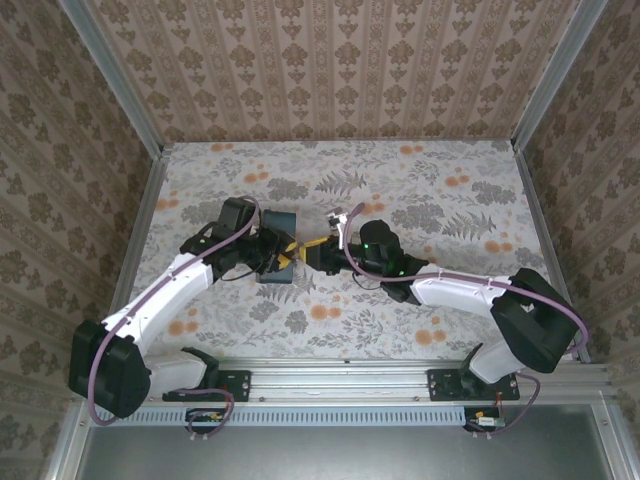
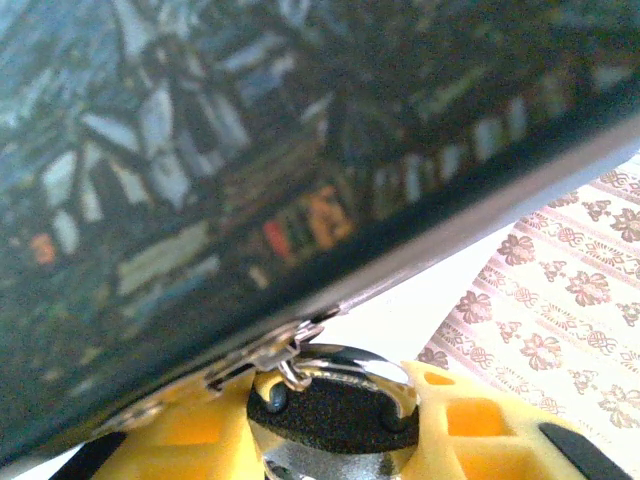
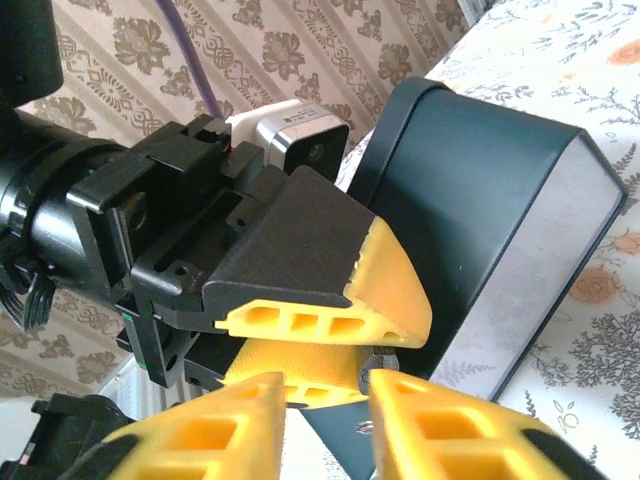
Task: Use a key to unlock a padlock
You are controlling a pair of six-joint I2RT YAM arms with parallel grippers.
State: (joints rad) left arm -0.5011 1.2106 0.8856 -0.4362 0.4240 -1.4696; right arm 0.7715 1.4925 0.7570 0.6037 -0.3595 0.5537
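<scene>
Aluminium rail (image 1: 340,372) ran along the near edge of the floral bench (image 1: 430,190) and carried both arm bases. From there the white left arm (image 1: 160,295) and the right arm (image 1: 460,290) reached inward and met near the middle of the bench. The left pincer (image 2: 330,432) was clenched on the padlock (image 2: 330,405). Its yellow fingers (image 2: 470,425) pressed on either side of the small dark body. The thin metal shackle (image 2: 350,360) rose from the body to meet a metal hasp (image 2: 265,352) on the edge of the painted dark-blue box (image 2: 200,180). The right pincer (image 3: 328,425) stood tip to tip with the left one, its own yellow fingers (image 3: 450,435) parted by a narrow gap and clamping nothing that could be made out. A small metal glint (image 3: 365,428) showed at the inner edge of that gap, too small to identify. At the left pincer the box hung from the padlock above the bench, and behind it a patterned wall (image 1: 330,70) closed the far side.
</scene>
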